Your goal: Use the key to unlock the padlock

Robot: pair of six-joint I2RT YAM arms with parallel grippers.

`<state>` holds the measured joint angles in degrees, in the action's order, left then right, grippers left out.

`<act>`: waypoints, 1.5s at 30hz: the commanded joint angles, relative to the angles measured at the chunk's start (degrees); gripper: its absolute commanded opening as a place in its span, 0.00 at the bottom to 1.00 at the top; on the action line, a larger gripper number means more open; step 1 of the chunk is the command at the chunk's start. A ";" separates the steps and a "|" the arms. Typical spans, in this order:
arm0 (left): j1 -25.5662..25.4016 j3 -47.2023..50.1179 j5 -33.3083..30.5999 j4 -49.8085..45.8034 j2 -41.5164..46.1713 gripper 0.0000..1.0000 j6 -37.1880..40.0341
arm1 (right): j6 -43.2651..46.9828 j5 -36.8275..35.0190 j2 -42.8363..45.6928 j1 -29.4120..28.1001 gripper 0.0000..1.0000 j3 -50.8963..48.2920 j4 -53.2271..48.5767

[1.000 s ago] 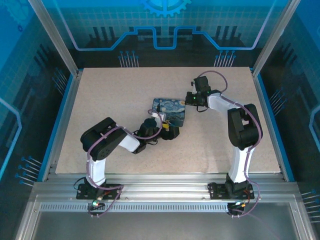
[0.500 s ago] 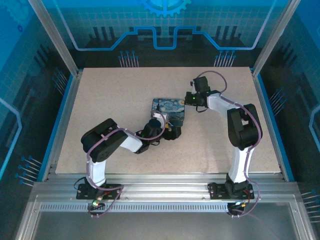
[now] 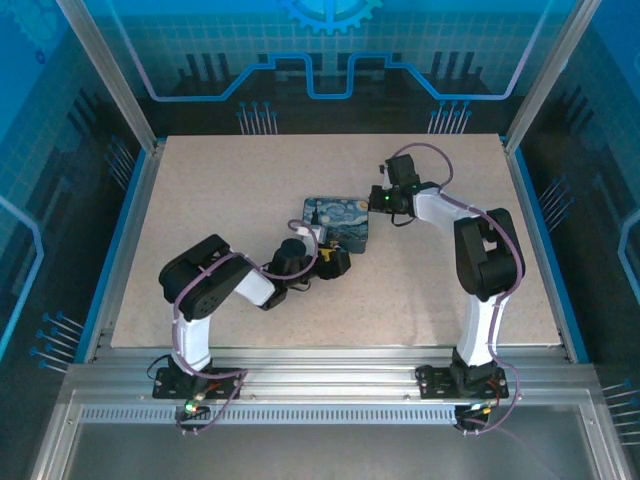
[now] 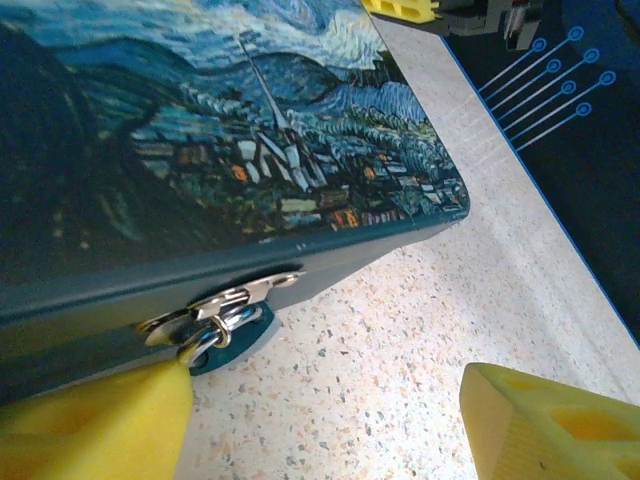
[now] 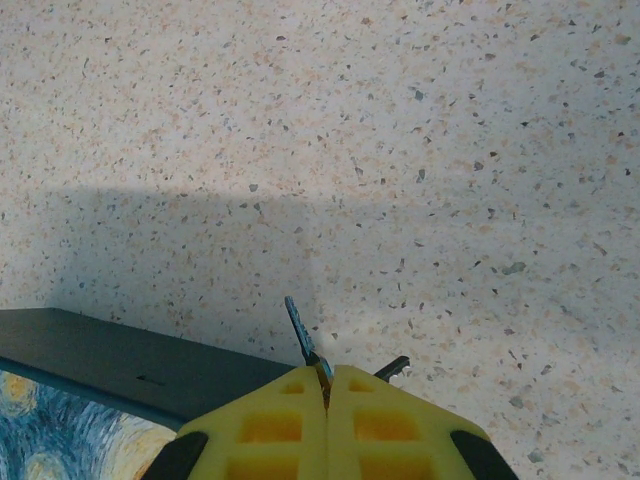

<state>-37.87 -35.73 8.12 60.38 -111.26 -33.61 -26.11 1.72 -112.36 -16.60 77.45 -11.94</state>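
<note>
1. Gripper L point(image 4: 320, 420): nearest item, at front wall of box. Yellow fingers point(image 4: 90, 430) spread, nothing betw. them but tabletop. One pad sits just beside the hasp.
2. Padlock point(image 4: 205, 340): hangs from silver hasp point(image 4: 225, 300) on box front. Steel loop shows; body mostly hidden behind the L finger, keyhole not seen.
3. Box point(image 4: 250, 150): Starry-Night lid, shut, flat on speckled table point(image 5: 400, 120), mid-workspace.
4. Gripper R point(image 5: 325, 375): farthest item, just off box's far-right corner, above table. Fingers clenched on key point(image 5: 300, 330), blade tip poking out fwd.
5. Step, as judged: lock not yet opened. L arm is set to take hold of the padlock; key waits well apart from it.
6. Next move calls for: L to close on lock body & present keyhole. R must then bring key round the box & line blade up w/ slot. Thin key may twist in the pads.
</note>
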 commanded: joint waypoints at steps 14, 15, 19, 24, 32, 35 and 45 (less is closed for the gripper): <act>-0.40 -5.69 4.22 0.88 -5.27 0.83 -3.95 | -0.62 0.83 2.33 -1.57 0.00 -1.16 0.28; -0.52 -5.89 2.72 -0.60 -4.92 0.83 -3.99 | -0.62 0.83 2.40 -1.59 0.00 -1.23 0.33; -1.05 -5.83 -6.05 -8.33 -2.32 0.80 -4.08 | -0.61 0.74 2.58 -1.59 0.00 -1.64 0.58; -2.63 -5.50 -15.89 -16.21 2.46 0.82 -1.85 | -0.67 0.96 2.76 -1.61 0.00 -1.89 0.80; -3.07 -5.95 -18.17 -17.63 4.00 0.85 -0.29 | -1.05 1.36 3.10 -1.69 0.00 -2.19 1.53; -3.03 -6.77 -17.03 -17.60 2.79 0.86 -0.06 | -1.05 1.45 3.36 -1.80 0.00 -2.39 1.82; -3.01 -11.39 -12.20 -21.95 -0.05 0.87 3.95 | -1.05 2.11 3.50 -2.12 0.00 -2.91 2.69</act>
<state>-40.66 -44.42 -6.61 40.64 -109.38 -31.99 -26.76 2.09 -110.98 -17.54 75.66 -10.39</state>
